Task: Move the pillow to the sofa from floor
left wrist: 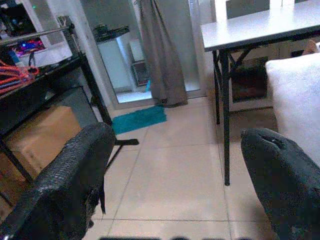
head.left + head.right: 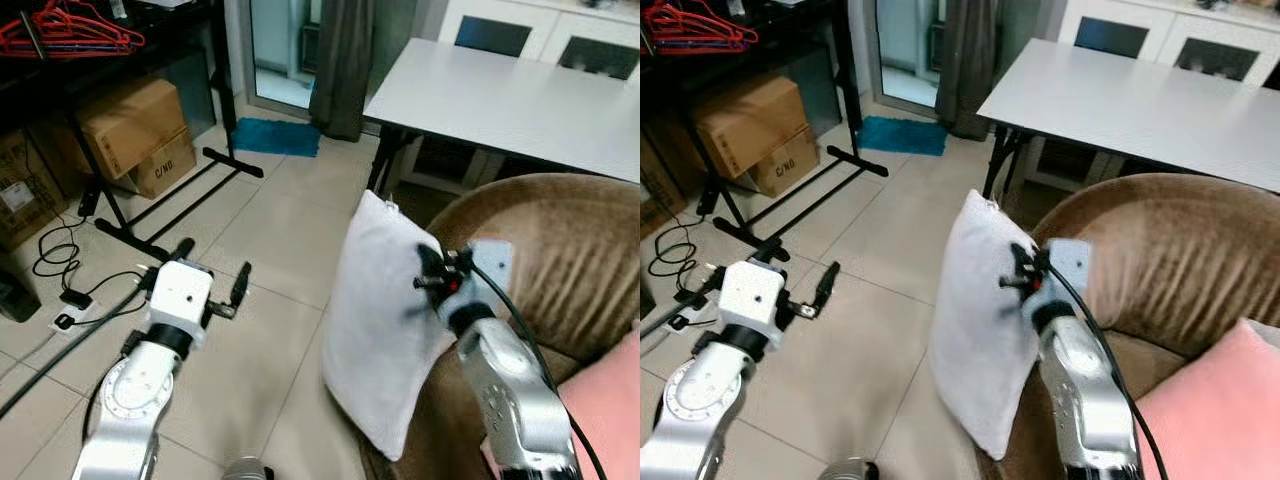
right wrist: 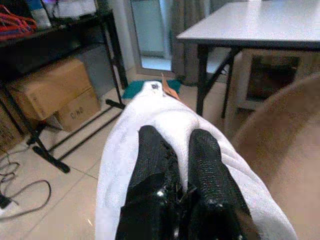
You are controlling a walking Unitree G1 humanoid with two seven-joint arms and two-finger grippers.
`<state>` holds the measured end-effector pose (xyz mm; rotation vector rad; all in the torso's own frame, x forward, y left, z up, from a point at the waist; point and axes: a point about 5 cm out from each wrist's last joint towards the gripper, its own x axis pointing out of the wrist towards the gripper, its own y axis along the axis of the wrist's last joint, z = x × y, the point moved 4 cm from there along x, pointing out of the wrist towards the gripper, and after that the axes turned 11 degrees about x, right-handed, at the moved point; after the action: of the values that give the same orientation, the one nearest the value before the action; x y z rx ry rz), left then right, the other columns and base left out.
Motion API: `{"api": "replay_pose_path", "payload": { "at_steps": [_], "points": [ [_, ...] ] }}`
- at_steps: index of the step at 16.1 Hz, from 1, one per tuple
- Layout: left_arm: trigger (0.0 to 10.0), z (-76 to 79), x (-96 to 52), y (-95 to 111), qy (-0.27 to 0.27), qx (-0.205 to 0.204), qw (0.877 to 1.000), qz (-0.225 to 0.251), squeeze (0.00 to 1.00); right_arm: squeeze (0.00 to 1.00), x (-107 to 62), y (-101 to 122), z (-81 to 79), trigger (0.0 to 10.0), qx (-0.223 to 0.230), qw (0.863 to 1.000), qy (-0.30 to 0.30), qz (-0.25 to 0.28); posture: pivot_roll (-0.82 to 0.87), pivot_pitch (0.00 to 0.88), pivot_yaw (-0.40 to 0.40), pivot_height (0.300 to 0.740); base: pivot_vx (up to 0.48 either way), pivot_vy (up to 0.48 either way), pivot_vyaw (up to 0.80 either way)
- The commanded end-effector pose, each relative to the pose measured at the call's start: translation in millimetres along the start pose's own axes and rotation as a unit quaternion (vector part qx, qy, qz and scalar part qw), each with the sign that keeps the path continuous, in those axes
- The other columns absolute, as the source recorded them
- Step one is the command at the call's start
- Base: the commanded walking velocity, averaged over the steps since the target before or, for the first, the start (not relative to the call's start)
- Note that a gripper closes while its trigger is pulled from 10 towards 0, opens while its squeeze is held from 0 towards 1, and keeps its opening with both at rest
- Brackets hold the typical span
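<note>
The white pillow (image 2: 375, 335) is held off the floor, pinched at its upper edge by the right gripper (image 3: 172, 150), its jaws clamped on a thin fold. Beyond the jaws the brown sofa (image 2: 560, 250) armrest is seen. Slippage is judged possible, the fold being small. The left gripper (image 1: 175, 175) is held apart over bare tiles (image 2: 270, 240).

One white pillow (image 2: 385, 330), one pink cushion (image 2: 608, 410). One brown sofa (image 2: 560, 250). One grey desk (image 2: 510, 100). Three cardboard boxes (image 2: 135, 130) under the black rack (image 2: 150, 40). One teal mat (image 2: 275, 137) on the tiled floor. One grey curtain (image 2: 345, 60). Two robot arms, each ending in one pincer: left pincer (image 2: 212, 270), right pincer (image 3: 180, 160).
</note>
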<state>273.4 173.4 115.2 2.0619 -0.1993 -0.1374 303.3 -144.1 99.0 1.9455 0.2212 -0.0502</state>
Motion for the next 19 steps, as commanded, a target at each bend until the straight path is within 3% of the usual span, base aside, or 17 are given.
{"api": "replay_pose_path", "payload": {
  "at_steps": [1,5,14,19],
  "points": [
    [10.0,-2.2,-0.1,3.1,0.005,0.004,1.000,0.004,0.00,0.00,0.9,15.8,-7.0,10.0,-0.003,0.999,0.015,0.030,0.06,0.000,-0.060,0.740,0.000,0.000,0.00],
    [10.0,-2.6,-0.3,2.8,0.008,0.003,1.000,0.003,0.00,0.00,-0.8,17.3,-11.9,10.0,0.003,0.999,0.029,0.034,0.05,0.000,-0.057,0.740,0.000,0.000,0.00],
    [10.0,-3.3,3.4,1.0,0.010,0.011,1.000,-0.006,0.00,0.00,-0.8,27.9,-10.9,10.0,0.021,0.998,0.023,0.062,0.06,0.000,-0.051,0.740,0.000,0.000,-0.77],
    [10.0,-0.7,6.1,2.2,-0.009,0.003,1.000,0.000,0.00,0.00,6.2,30.6,-19.2,10.0,0.020,0.998,0.028,0.062,0.06,0.000,-0.046,0.740,0.113,0.000,0.00]
  ]
}}
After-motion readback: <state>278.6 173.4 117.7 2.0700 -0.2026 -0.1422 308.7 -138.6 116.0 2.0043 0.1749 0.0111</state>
